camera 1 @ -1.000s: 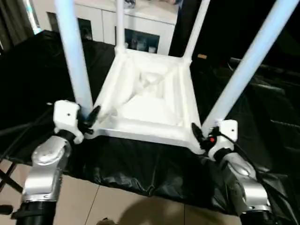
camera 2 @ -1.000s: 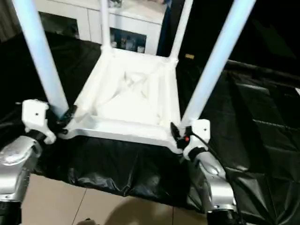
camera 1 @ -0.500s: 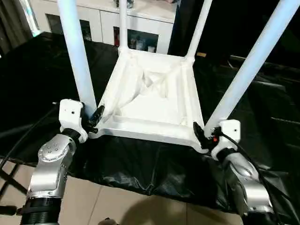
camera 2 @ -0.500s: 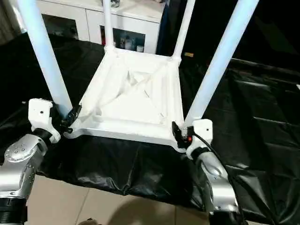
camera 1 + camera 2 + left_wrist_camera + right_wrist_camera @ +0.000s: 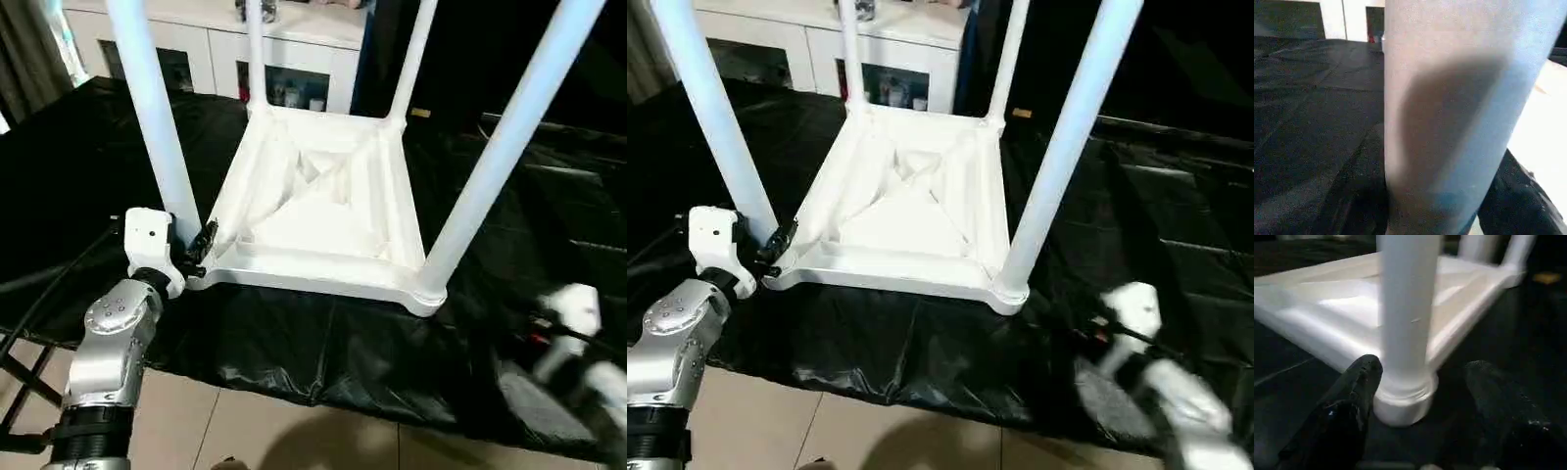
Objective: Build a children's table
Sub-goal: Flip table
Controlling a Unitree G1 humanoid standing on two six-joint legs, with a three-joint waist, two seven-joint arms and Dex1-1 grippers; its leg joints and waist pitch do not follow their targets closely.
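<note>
Children's table (image 5: 323,211) is upside down on my black-covered worktop (image 5: 88,166), all four legs up. My left hand (image 5: 196,250) is pinching the base of the near-left leg (image 5: 157,117) at its corner socket; the leg sits right in front of my wrist. My right hand (image 5: 1420,401) is spread and apart from the table, with the near-right leg (image 5: 1408,308) and its socket just ahead between the fingers (image 5: 1352,391), not touching. White cabinet (image 5: 284,59) is beyond the table.

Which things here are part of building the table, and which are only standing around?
Job: table top, upside down; four legs standing in its corners; left tool at the near left leg; right tool, open.
Not job: cabinet; black cloth.
</note>
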